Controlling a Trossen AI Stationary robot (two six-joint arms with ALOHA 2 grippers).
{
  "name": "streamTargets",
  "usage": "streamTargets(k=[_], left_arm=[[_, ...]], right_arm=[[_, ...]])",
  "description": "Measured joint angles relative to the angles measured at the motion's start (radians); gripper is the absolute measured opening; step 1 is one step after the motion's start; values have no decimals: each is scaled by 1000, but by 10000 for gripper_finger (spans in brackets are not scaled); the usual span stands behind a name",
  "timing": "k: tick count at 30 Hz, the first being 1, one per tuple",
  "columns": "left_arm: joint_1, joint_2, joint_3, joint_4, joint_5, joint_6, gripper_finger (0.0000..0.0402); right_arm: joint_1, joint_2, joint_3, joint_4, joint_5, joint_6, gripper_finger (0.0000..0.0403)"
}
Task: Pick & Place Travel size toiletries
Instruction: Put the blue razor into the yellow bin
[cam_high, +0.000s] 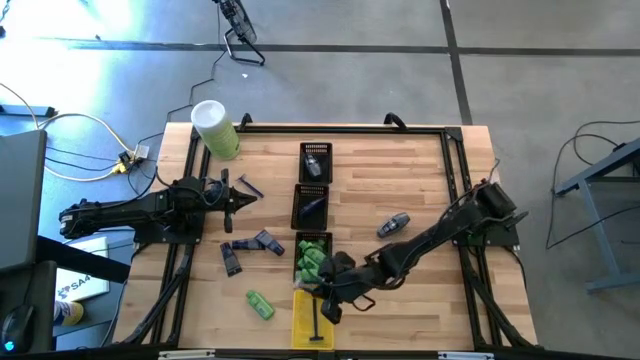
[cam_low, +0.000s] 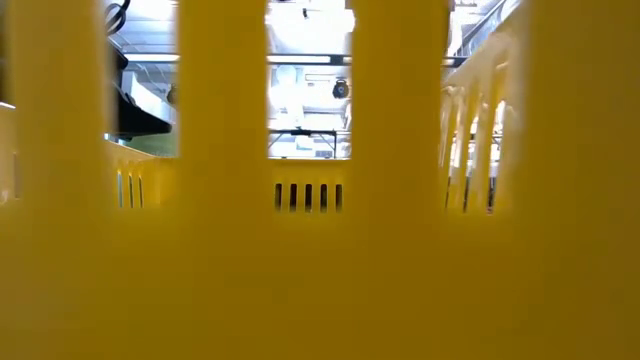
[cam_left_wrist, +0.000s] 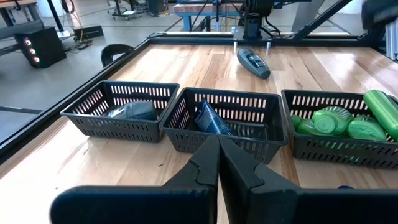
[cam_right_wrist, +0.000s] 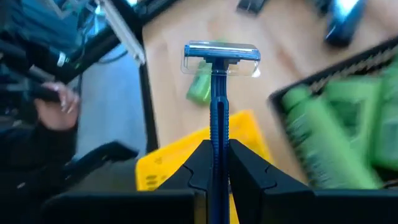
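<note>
Carrying: our right gripper (cam_right_wrist: 214, 165) is clamped on a razor (cam_right_wrist: 219, 93), pinching its thin blue handle, head out front, over the near middle of the table by the yellow tray (cam_high: 311, 318).
Left gripper (cam_left_wrist: 217, 163): closed on nothing, waiting at the table's left, facing the black trays (cam_left_wrist: 221, 118).
Toiletries: green bottles (cam_high: 312, 258) fill the tray just beyond the yellow one; one green bottle (cam_high: 260, 304) lies loose left of it; purple-grey tubes (cam_high: 250, 247) farther left; a grey oval piece (cam_high: 394, 225) right of the trays.
Risk: we judge the handle could twist or slip, since the pinch is narrow and the head overhangs; letting go off-centre could bounce it off the tray's slotted wall.
Materials: hard plastic handle, clear-edged flat head, slatted plastic trays, smooth wood table (cam_high: 420, 170).
People: a hand (cam_right_wrist: 59, 106) shows beyond the table edge.
</note>
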Motion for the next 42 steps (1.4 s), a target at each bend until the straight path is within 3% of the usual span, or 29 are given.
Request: streamTargets(k=[9,16,33,42], left_arm=[[0,0,0,2,0,1,6],[0,0,0,2,0,3,6],[0,0,0,3,0,3,6],[0,0,0,2,0,3,6]], right_arm=[[0,64,22,-57,-223,197,29],[2,64,22,-53,-241,291,29],[5,65,22,-82,-227,320,29],[7,159,20,-10,-280,331,29]])
